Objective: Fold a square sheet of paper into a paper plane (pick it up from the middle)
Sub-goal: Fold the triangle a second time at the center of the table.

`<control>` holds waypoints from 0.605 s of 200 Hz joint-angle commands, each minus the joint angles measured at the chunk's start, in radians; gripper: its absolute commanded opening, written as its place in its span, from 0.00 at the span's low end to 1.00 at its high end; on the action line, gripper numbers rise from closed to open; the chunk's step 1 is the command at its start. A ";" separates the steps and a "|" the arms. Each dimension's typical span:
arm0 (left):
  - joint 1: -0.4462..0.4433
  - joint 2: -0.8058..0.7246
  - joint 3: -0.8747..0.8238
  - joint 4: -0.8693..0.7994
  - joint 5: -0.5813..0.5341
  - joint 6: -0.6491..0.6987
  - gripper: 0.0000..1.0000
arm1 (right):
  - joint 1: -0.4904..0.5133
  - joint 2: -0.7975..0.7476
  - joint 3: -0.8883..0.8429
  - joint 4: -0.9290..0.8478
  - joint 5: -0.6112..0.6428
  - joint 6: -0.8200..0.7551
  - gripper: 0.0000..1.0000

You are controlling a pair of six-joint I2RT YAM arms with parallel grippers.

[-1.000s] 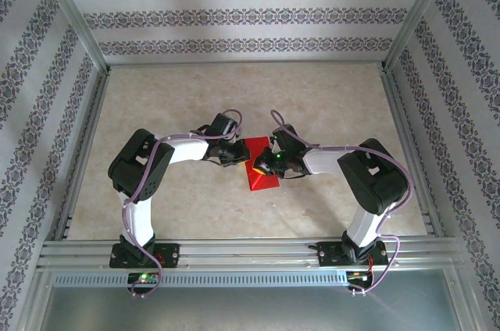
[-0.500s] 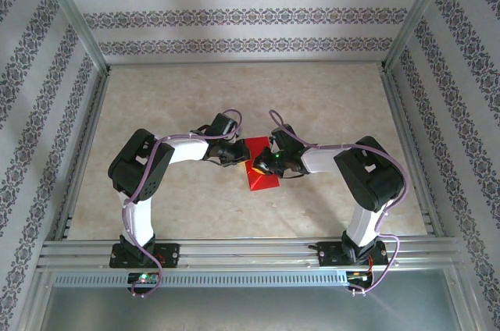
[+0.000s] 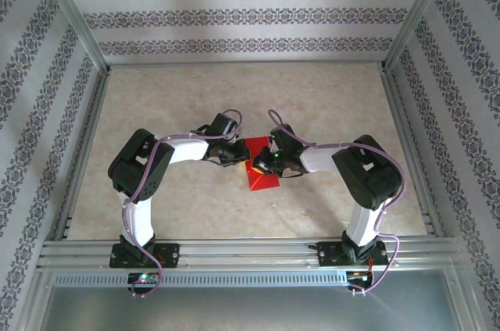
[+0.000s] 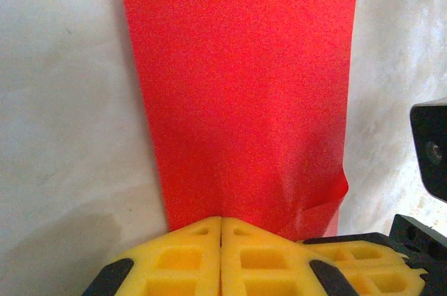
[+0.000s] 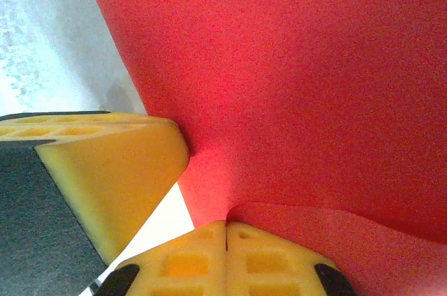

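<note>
Pale marbled counter (image 3: 234, 97) with the square sheet of paper (image 3: 262, 175) at its middle, left jaws pressed together at one edge, right jaws pinching a lifted flap that likely needs carrying across evenly while the left pins.

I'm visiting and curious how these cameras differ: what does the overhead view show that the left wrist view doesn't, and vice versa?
Overhead gives the whole setup: the left arm and right arm bent inward, the metal frame, the patterned walls. The wrist close-up gives detail: the left gripper shut at the near edge of the red paper, and a crumpled corner beside it. Both show that paper on the pale table, with the right gripper close by.
</note>
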 commanded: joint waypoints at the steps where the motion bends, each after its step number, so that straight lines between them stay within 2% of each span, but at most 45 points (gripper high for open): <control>1: 0.010 0.037 -0.005 -0.066 -0.031 0.007 0.07 | 0.011 0.020 0.017 0.001 0.018 0.004 0.03; 81: 0.014 0.014 0.011 -0.090 -0.036 0.016 0.07 | 0.011 0.025 0.011 -0.026 0.033 0.000 0.05; 121: 0.077 -0.089 0.009 -0.107 -0.054 0.001 0.11 | 0.013 0.029 0.011 -0.039 0.037 0.000 0.08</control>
